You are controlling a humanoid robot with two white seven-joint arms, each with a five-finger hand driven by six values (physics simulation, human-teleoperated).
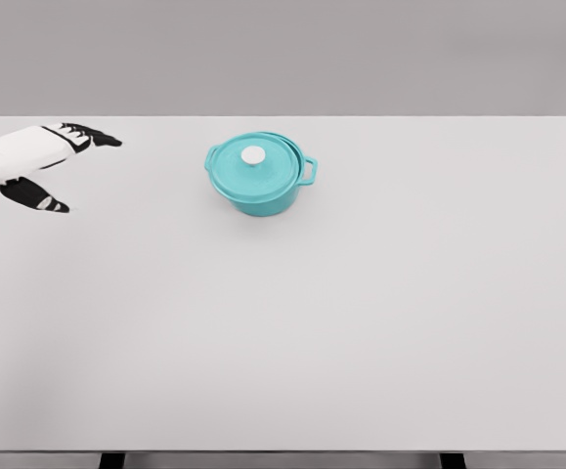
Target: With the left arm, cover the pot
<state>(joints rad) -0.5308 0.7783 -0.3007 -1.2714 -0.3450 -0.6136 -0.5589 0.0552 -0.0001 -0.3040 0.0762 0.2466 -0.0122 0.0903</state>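
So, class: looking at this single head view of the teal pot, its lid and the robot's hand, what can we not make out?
- Inside of the pot: hidden by the lid on top.
- Lid fit: it looks slightly off-centre; whether it sits fully seated cannot be told.
- Pot's left handle: mostly hidden behind lid and body.
- Left hand: its arm is cut off by the left edge.
- Right arm: out of view.
- Table legs: cut off at the bottom edge.

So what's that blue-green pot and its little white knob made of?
The round turquoise pot looks like enamelled metal, maybe cast iron: its colour is smooth and even, with a soft sheen. This is a render, so that is a guess. The small white knob on its lid looks like plastic or ceramic, plain and matte.
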